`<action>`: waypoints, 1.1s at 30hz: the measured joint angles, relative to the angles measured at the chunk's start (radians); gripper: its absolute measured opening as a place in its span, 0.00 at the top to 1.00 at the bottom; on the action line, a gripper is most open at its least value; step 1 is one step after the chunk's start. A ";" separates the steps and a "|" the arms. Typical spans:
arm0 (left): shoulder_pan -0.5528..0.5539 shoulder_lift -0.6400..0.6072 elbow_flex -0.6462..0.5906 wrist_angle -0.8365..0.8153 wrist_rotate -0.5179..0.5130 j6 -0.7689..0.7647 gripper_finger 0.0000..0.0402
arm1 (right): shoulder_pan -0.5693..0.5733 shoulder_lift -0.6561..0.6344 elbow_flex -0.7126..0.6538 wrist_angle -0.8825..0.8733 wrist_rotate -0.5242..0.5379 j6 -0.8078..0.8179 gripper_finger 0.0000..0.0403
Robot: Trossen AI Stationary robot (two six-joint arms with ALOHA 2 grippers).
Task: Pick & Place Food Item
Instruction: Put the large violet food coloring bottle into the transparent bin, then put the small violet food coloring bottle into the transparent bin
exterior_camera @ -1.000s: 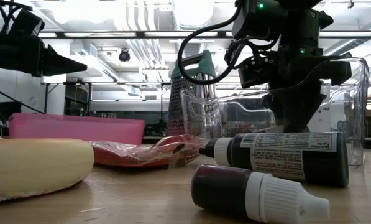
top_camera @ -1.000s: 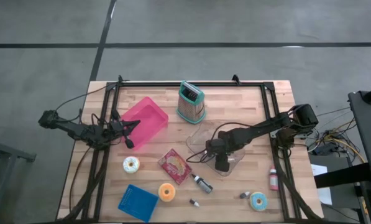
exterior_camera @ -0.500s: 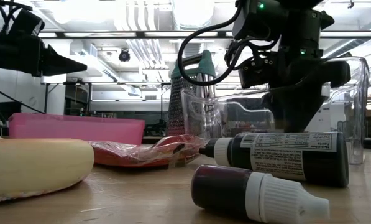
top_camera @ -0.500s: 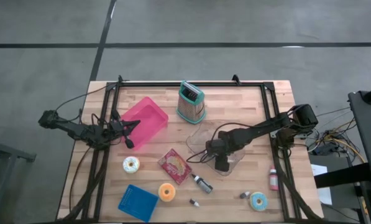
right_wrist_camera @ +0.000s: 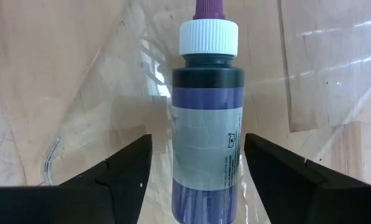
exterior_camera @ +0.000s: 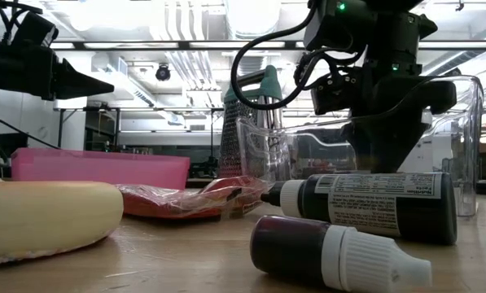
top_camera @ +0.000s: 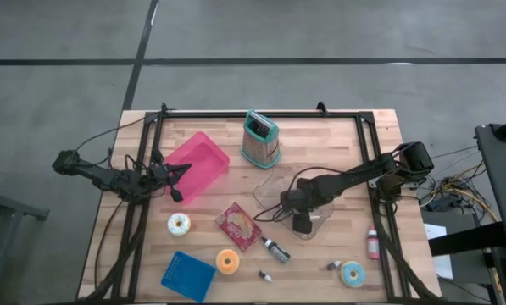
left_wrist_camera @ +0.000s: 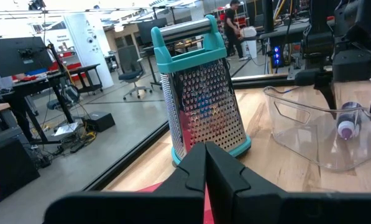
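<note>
Between the right hand's parted fingers, neither touching it, the purple bottle lies inside the clear container; lifting off crooked could snag it.

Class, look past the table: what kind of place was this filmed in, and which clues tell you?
Probably a robotics lab or workshop: desks with a monitor, rolling office chairs, and exposed ducts with strip lights overhead.
</note>
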 joint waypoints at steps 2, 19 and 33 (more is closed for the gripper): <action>0.000 0.000 0.000 0.000 0.000 0.000 0.99 | 0.000 0.000 0.000 0.000 0.000 0.000 0.35; 0.000 0.000 0.000 0.000 0.000 0.000 0.99 | 0.001 -0.010 0.028 -0.014 -0.018 0.037 0.39; 0.000 0.000 0.000 0.000 0.000 0.000 0.99 | 0.045 -0.054 0.196 -0.239 0.105 0.073 0.38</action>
